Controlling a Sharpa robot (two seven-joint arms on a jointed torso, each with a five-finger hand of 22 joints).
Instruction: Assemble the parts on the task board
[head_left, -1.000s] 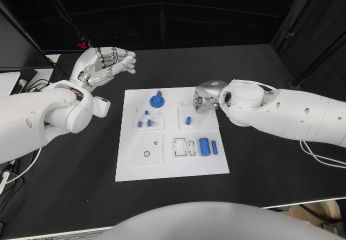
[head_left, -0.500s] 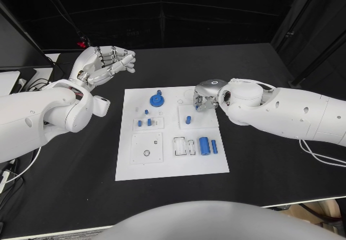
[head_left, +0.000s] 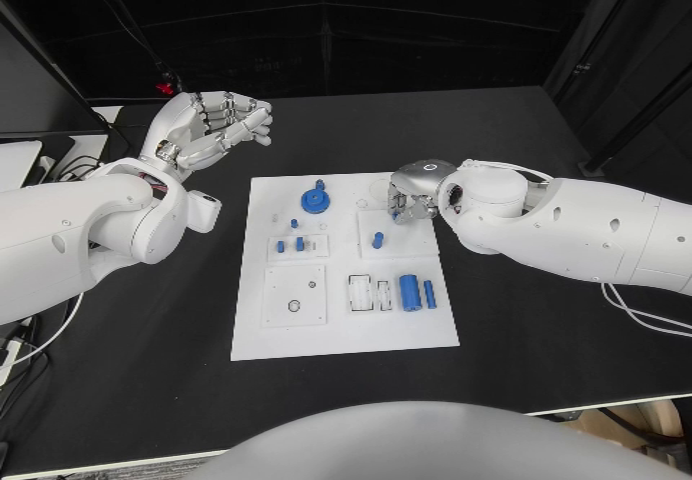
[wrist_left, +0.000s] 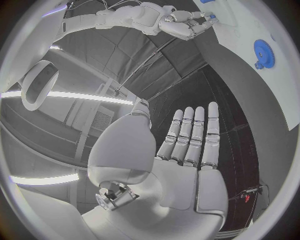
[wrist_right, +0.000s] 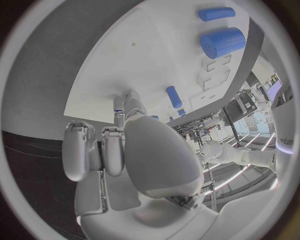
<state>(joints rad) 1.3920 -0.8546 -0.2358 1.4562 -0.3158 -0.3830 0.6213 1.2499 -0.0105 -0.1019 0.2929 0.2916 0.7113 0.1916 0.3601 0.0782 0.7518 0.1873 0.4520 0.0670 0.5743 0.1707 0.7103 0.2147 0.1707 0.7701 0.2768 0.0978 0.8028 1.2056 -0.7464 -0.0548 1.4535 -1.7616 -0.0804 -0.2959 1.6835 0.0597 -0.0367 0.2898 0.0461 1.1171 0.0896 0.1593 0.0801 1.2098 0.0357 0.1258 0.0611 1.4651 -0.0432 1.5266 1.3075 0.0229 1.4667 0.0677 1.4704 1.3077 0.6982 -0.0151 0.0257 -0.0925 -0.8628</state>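
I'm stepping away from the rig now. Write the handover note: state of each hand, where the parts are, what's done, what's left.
Left hand: open, raised off the table beyond the task board's far left corner, holding nothing.
Right hand: fingers curled down over the board's far right corner; whether it grips a part cannot be told.
Parts: blue gear lying flat at the far side, left of the middle; two small blue pieces in the left block; a short blue peg near the right hand; a large blue cylinder and a thin blue pin lying at the right edge.
Done: nothing clearly finished.
Left: cylinder, pin and empty slots still to assemble.
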